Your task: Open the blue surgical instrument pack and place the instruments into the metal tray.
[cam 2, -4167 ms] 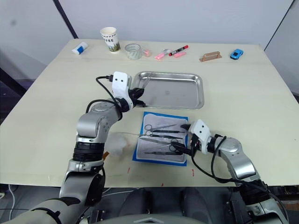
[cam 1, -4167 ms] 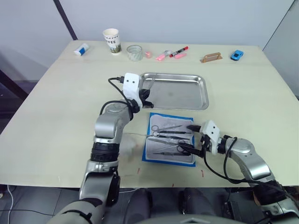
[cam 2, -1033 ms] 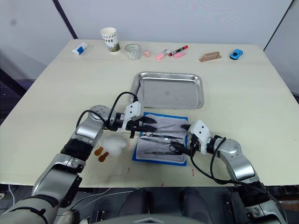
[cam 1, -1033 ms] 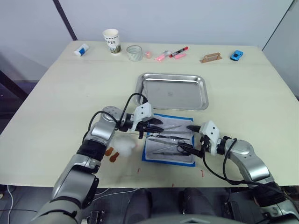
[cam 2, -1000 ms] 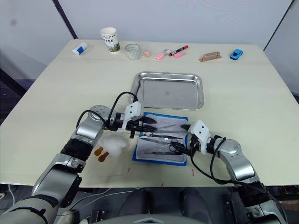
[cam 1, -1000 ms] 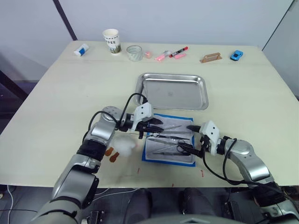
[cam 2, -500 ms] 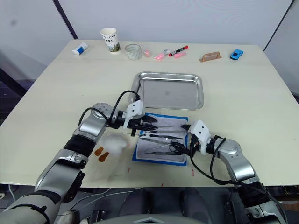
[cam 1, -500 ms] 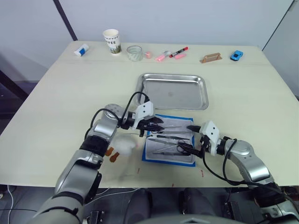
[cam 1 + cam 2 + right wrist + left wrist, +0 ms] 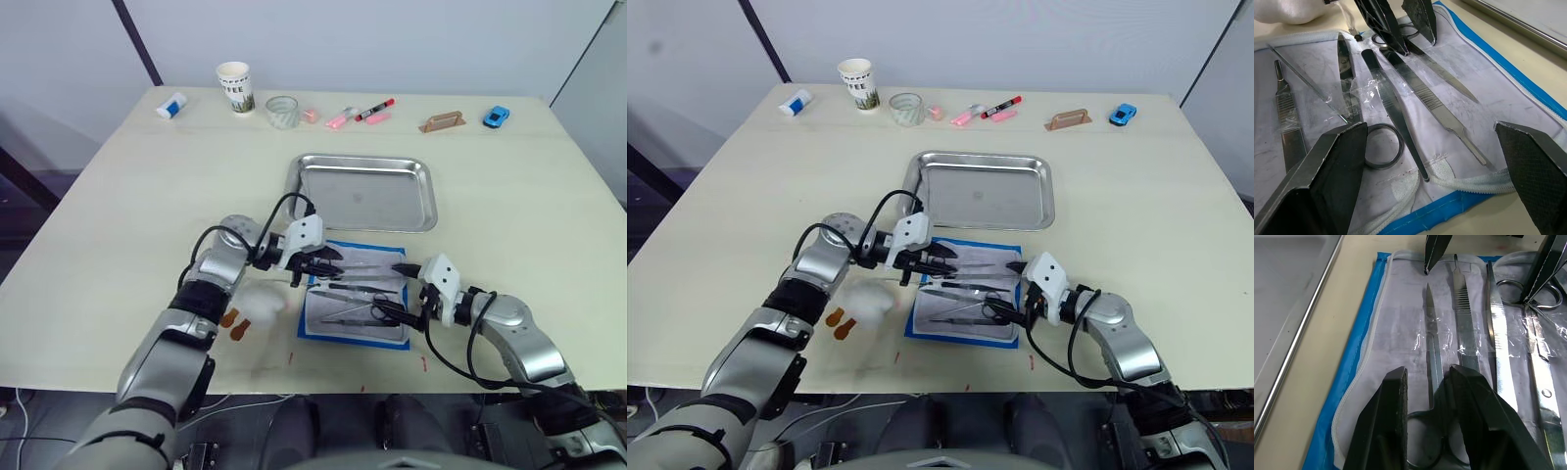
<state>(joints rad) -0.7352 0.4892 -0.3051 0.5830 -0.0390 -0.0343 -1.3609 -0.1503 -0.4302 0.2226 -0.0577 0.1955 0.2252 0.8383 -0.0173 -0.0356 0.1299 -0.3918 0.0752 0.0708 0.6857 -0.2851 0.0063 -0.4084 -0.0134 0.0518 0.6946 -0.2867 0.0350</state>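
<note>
The blue surgical instrument pack lies unfolded, lining up, near the front edge of the tabletop, just in front of the metal tray. The instruments lie across the lining side by side; I count scissors with ring handles, forceps and tweezers, some held under clear tape. The tray looks empty to me.

Left gripper is low over the pack's left end. Its fingers are parted narrowly, straddling the shank of the ring-handled scissors nearest the tray, just above the rings. I see no closure on the metal yet; whether the pads touch it I cannot tell.

Right gripper sits at the pack's right edge, fingers spread wide, holding nothing, its tips close to the tips of the instruments.

Step in hand, as I judge it: pack opened, extraction of the first pair of scissors under way with the left arm.

Next move calls for closing on the shank, then lifting; the tape may drag the lining up with it, so the right gripper may need to pin the pack down. Then carry over the tray's near rim and release.

Cup, markers and blue toy car sit along the far edge, well apart from the work.
</note>
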